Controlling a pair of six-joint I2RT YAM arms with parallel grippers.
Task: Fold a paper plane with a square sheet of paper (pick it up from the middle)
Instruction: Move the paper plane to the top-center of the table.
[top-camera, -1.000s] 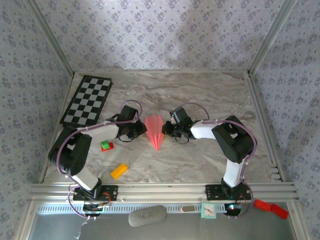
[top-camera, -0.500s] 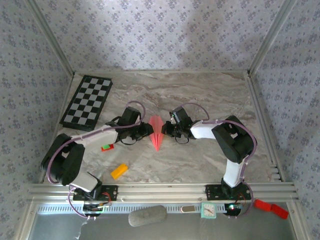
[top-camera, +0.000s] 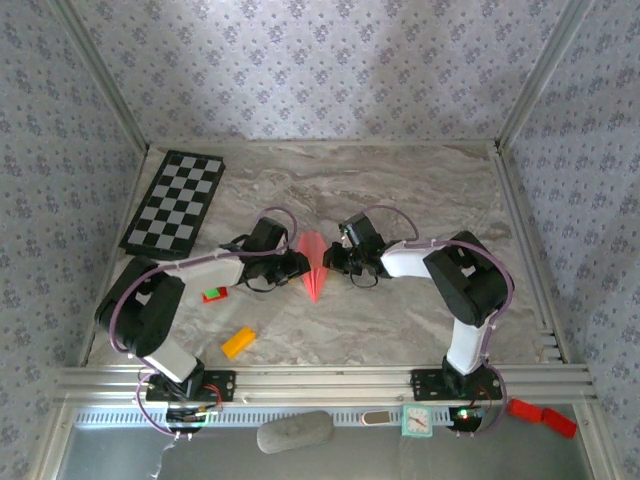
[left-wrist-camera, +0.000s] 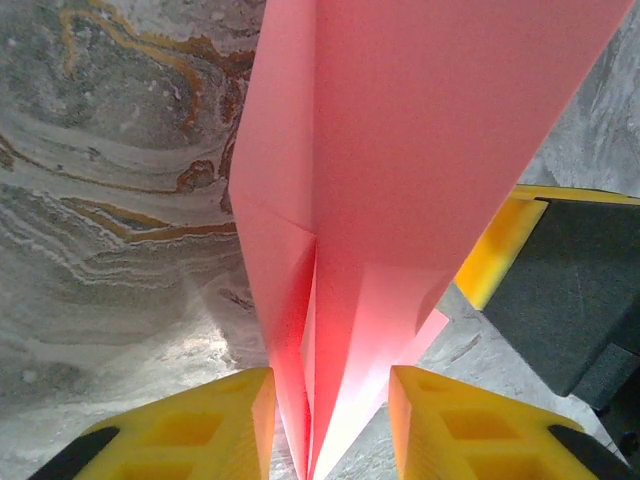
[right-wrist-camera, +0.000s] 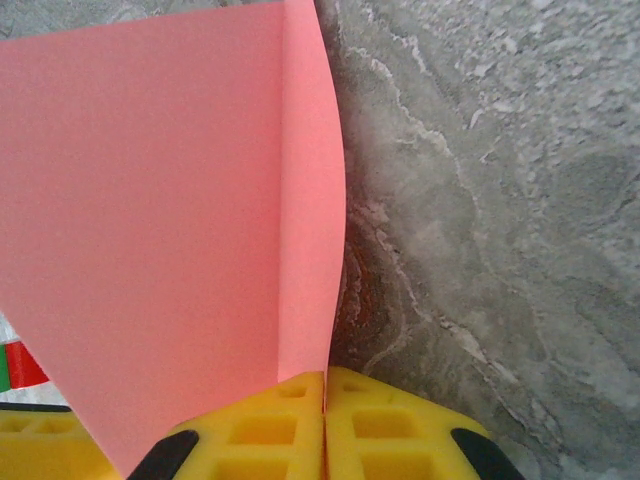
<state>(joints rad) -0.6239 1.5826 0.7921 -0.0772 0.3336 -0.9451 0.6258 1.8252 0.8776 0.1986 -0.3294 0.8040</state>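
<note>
The square sheet of paper stands folded into a narrow salmon-pink paper plane (top-camera: 315, 262) at mid table, its point toward the arms. My right gripper (top-camera: 332, 259) meets it from the right. In the right wrist view the yellow fingers (right-wrist-camera: 260, 430) of this gripper (right-wrist-camera: 325, 420) are pressed together on a flap of the plane (right-wrist-camera: 170, 200). My left gripper (top-camera: 297, 265) reaches it from the left. In the left wrist view this gripper (left-wrist-camera: 330, 430) is open, and the plane's folded layers (left-wrist-camera: 400, 150) stand between its two spread fingers (left-wrist-camera: 190, 430). The right gripper's finger (left-wrist-camera: 560, 290) shows beyond the paper.
A checkerboard (top-camera: 175, 200) lies at the back left. A small red-and-green block (top-camera: 213, 294) and an orange block (top-camera: 238, 342) lie near the left arm. Patterned walls close in the marble table (top-camera: 420, 190) on three sides.
My left gripper slid right up to the plane and its jaws opened a little. The plane went from a wider dart to a narrow upright fold. The right gripper stayed put.
</note>
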